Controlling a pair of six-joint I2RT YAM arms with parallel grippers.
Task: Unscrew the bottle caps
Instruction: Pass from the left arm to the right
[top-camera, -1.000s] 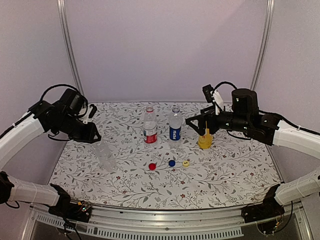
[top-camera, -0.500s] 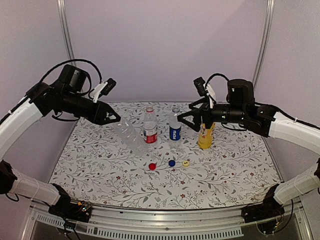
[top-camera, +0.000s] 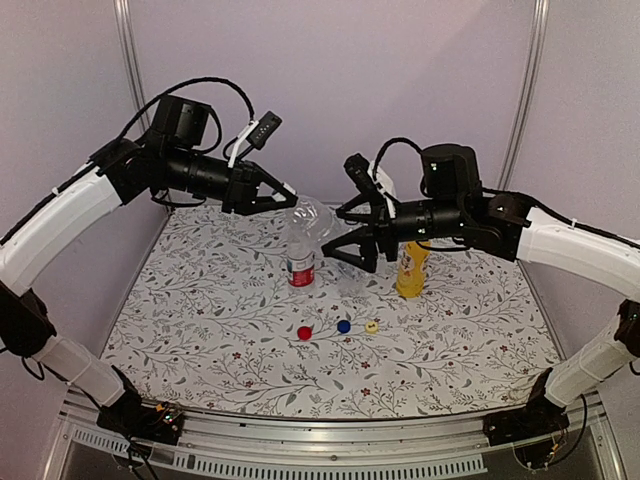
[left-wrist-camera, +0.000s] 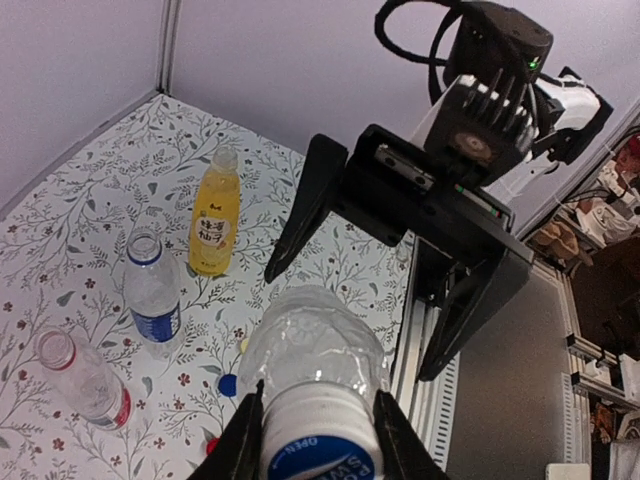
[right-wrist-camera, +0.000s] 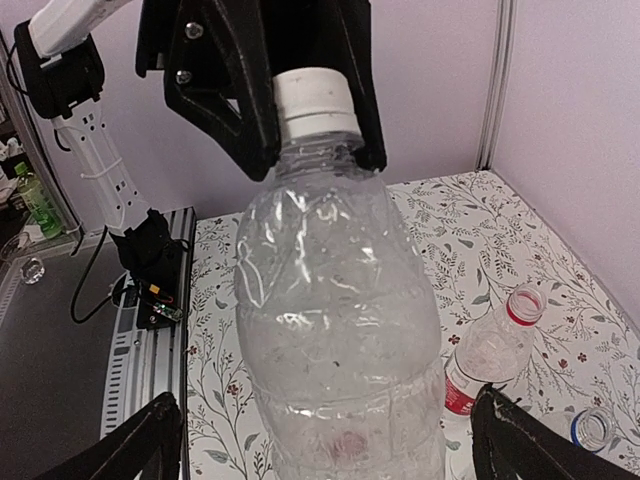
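Nearest, on the floral-patterned desk (top-camera: 200, 340), three loose caps lie in a short row: small red plastic cap (top-camera: 305, 332), small blue plastic cap (top-camera: 343, 326) and small yellow plastic cap (top-camera: 371, 326). They sit close together but not touching.

Just behind them three uncapped bottles stand upright. The clear plastic bottle w/ red-white label (top-camera: 300, 258) is on the left. The clear plastic bottle w/ blue label (left-wrist-camera: 152, 298) is in the middle, mostly hidden behind the R arm in the top view. The plastic bottle of yellow liquid (top-camera: 410, 270) is on the right.

Above that row, off the desk, the plain clear plastic bottle (top-camera: 315, 218) hangs in the air btw. the two arms, roughly level, w/ its white screw cap (right-wrist-camera: 315, 98) on.

The left gripper (top-camera: 288, 197) has its jaws clamped on the cap end, one finger each side of cap and neck. The right gripper (top-camera: 340, 236) faces it from the opposite side w/ jaws spread wide. Its fingers (right-wrist-camera: 140, 440) flank the bottle's base end, clear of its wall, gripping nothing.

Farthest back are the pale wall panels (top-camera: 330, 90).
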